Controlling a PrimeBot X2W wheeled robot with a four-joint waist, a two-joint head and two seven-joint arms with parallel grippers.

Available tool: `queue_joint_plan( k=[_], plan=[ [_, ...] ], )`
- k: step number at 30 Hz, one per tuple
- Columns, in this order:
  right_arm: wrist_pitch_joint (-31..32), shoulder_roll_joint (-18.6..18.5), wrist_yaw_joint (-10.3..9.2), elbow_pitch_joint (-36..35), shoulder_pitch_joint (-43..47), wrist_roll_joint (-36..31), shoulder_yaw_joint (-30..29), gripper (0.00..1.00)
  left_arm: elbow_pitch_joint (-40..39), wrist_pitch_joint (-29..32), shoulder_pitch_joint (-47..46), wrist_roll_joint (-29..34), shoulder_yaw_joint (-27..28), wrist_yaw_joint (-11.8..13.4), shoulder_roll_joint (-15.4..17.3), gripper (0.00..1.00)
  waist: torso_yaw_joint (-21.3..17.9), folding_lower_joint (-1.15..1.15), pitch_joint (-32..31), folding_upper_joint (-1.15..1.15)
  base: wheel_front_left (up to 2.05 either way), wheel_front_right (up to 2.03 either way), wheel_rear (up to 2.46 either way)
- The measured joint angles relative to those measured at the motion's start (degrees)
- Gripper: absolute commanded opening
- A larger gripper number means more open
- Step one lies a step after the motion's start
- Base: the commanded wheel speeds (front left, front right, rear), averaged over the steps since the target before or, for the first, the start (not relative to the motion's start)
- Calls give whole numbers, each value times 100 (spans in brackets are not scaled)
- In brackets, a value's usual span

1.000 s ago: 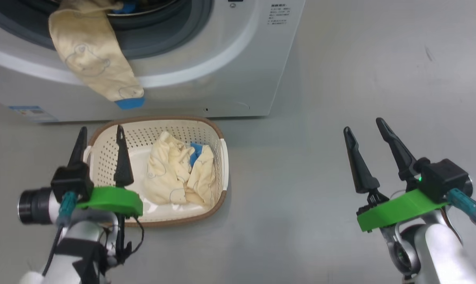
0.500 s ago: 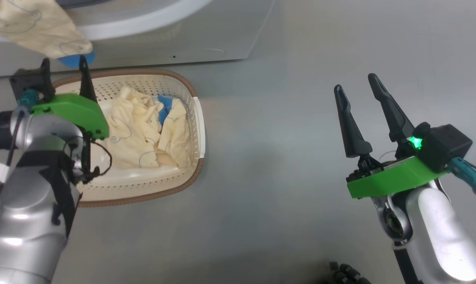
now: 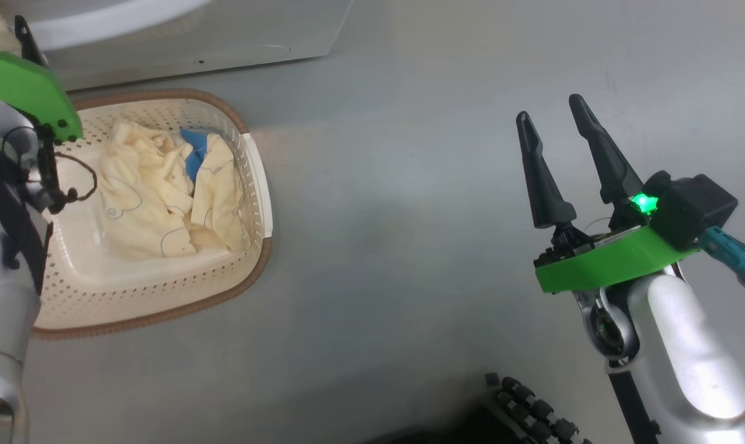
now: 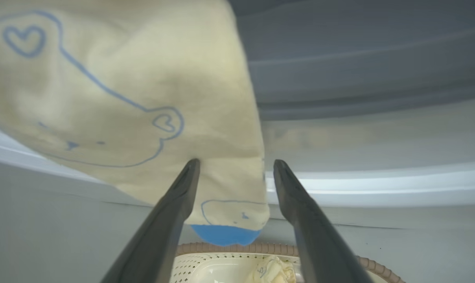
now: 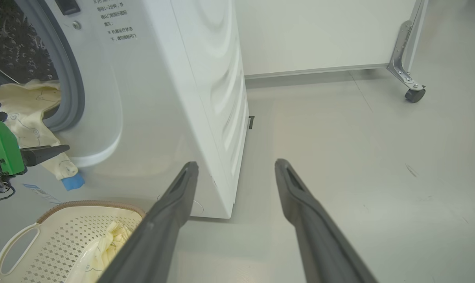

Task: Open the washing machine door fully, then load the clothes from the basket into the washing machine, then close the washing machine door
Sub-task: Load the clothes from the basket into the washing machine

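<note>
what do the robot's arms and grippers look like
The right gripper and left gripper each have two long, tapering dark fingers on a bright green plate. The forearms are glossy silver. The right wrist carries a black camera block with a green light and a teal plug; black cables run along the left arm.

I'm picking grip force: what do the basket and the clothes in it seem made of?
The basket: probably moulded plastic, cream, faintly glossy, with regular rows of holes and a brown ribbed rim. The clothes: soft matte fabric, perhaps cotton, crumpled into loose folds.

crumpled cream clothes in perforated basket
</note>
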Motion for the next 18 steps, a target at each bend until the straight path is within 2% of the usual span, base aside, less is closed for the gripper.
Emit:
queue_joint_plan(
  k=[2,3,5,6,14,18],
  plan=[
    [0,0,0,-2,-4,3,0,100,160,30,-76,0,3,23,0,100,-29,0,8,0,0,0,0],
    [0,0,0,-2,-4,15,0,100,209,27,-91,0,5,24,0,93,-35,0,4,0,0,0,0],
    [0,0,0,-4,-5,48,0,100,330,26,-125,0,-1,71,-1,18,-36,0,-13,0,0,0,0],
    [0,0,0,-5,-5,48,-1,100,374,26,-143,0,-3,74,-1,0,-32,0,-23,0,0,0,0],
    [0,0,0,-8,-4,44,-15,100,604,79,-252,1,-144,59,-105,0,78,-1,-120,0,0,0,0],
    [0,0,0,-8,2,32,-48,100,610,316,-266,-1,-240,-100,-234,0,175,-1,-207,0,0,0,0]
  ],
)
